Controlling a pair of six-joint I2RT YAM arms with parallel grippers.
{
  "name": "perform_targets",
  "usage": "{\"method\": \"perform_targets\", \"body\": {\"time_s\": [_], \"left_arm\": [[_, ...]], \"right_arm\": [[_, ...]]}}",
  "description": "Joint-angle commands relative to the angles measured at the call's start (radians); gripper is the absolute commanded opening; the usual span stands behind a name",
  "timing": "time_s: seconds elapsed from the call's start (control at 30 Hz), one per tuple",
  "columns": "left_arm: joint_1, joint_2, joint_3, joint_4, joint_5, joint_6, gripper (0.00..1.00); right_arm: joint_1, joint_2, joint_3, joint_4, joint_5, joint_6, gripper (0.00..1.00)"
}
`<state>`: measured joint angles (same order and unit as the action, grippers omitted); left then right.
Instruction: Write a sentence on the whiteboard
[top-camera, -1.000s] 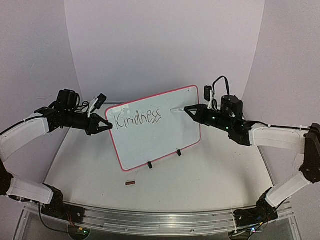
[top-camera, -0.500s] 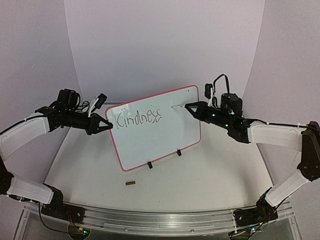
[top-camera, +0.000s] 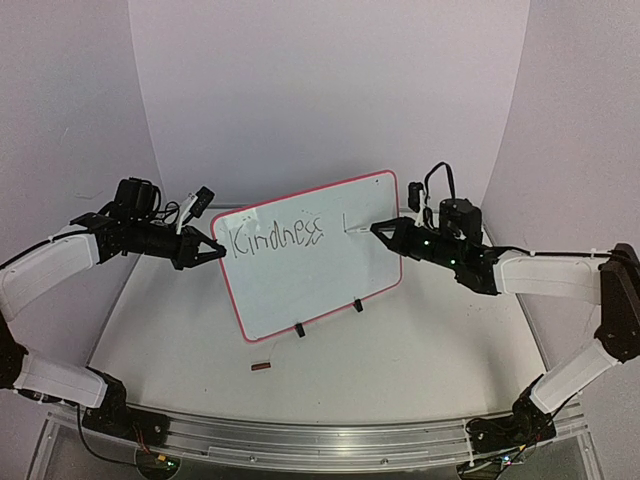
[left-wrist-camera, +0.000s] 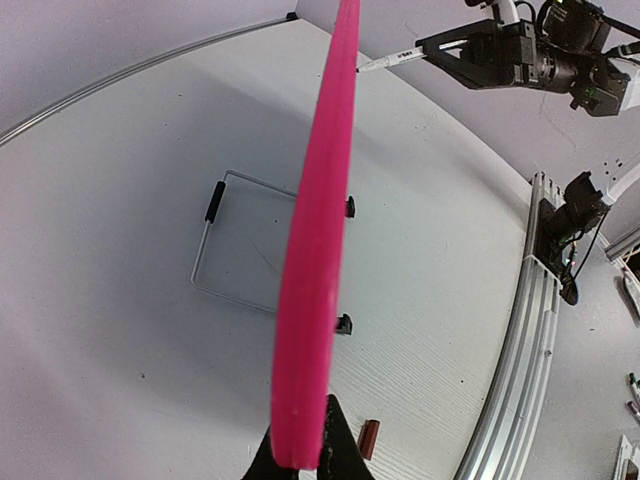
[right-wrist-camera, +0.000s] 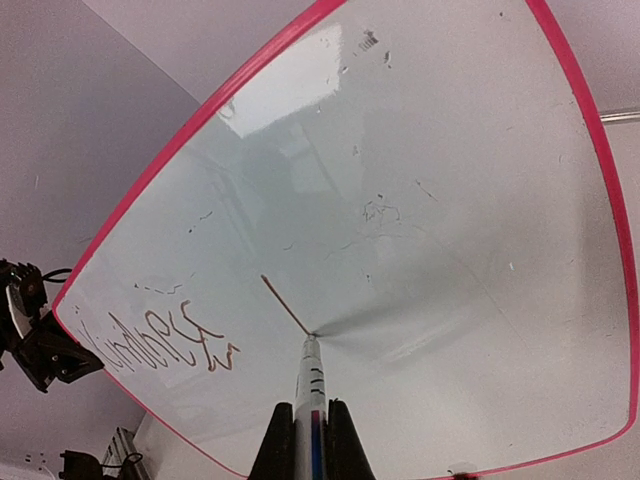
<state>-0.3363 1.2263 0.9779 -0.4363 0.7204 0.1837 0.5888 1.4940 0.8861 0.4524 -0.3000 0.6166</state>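
Note:
The whiteboard (top-camera: 320, 275), glossy white with a red rim (left-wrist-camera: 318, 250), stands tilted on two black clip feet. The sentence (top-camera: 275, 238) reads "Kindness", and a fresh short stroke (right-wrist-camera: 285, 305) lies to its right. My left gripper (top-camera: 216, 252) is shut on the board's left edge; in the left wrist view its fingertips (left-wrist-camera: 345, 450) pinch the rim. My right gripper (top-camera: 378, 229) is shut on a white marker (right-wrist-camera: 311, 400), whose tip touches the board at the stroke's lower end (top-camera: 347, 231).
A small dark red marker cap (top-camera: 261, 366) lies on the white table in front of the board. A wire stand (left-wrist-camera: 225, 245) sits behind the board. A metal rail (top-camera: 300, 440) runs along the table's near edge. White walls curve round the back.
The right gripper has moved the marker down the board, leaving a short vertical stroke to the right of "Kindness". The left gripper and the board have stayed put.

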Motion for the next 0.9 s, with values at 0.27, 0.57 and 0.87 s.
{"method": "perform_targets", "body": {"time_s": [0.27,0.57,0.87], "left_arm": [[-0.017,0.033,0.0,-0.038,-0.081,0.052,0.0],[-0.017,0.033,0.0,-0.038,-0.081,0.053,0.0],[-0.017,0.035,0.0,-0.035,-0.078,0.054,0.0]], "right_arm": [[-0.004,-0.089,0.041,0.034,0.014,0.004,0.0],[-0.004,-0.022,0.107,0.055,-0.002,-0.003,0.0],[-0.004,0.009,0.119,0.055,0.016,-0.006,0.0]]}}
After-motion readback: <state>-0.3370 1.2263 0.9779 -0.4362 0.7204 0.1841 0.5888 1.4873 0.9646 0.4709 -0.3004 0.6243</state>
